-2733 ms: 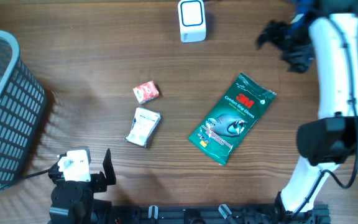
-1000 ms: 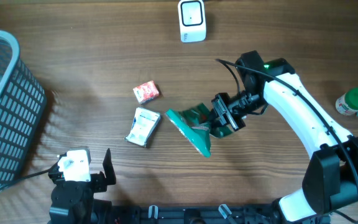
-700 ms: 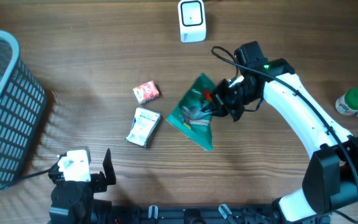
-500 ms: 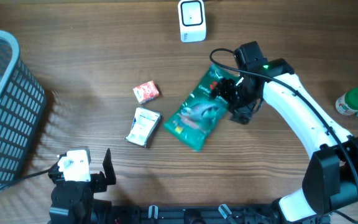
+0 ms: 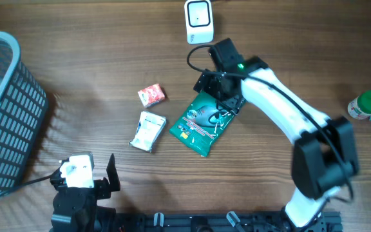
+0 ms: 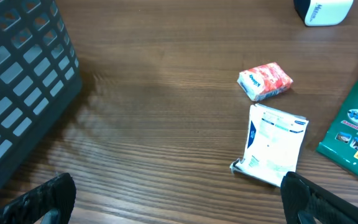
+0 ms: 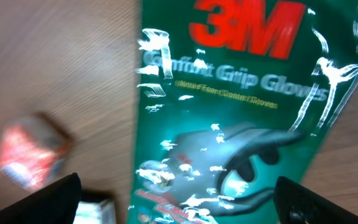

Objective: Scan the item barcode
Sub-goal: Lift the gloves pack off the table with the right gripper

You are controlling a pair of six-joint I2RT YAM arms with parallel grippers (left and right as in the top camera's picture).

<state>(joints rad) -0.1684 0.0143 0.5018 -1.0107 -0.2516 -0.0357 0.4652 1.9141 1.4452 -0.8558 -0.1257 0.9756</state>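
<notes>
so, the job at this step looks like getting a usable hold on the glove pack [image 5: 198, 127] so its code can be shown to the scanner [image 5: 199, 21]. the pack lies flat on the desk [image 5: 95, 58], near the scanner on the side facing the robot's base, with its printed logo face up. no barcode can be made out on that face, so it may sit on the underside or at the lower end; that cannot be told.

a thin, glossy film pack lying flat gives little to pinch from straight above. the better approach is probably to come in low at one long edge or a corner, close on the film alone, and keep clear of wherever the code is printed. once it is lifted, turning the coded side squarely toward the scanner's window and keeping the film uncreased should help, since glare and wrinkles could spoil a read.

the right fingers [image 7: 51, 205] stand spread wide and hold nothing. in the right wrist view the pack fills the space beneath and between them, logo end farthest from the tips; whether they touch the film cannot be told. the left fingers [image 6: 39, 202] are spread wide too, empty, far from the scanner and well apart from the pack, whose edge just shows at the side of their view.
</notes>
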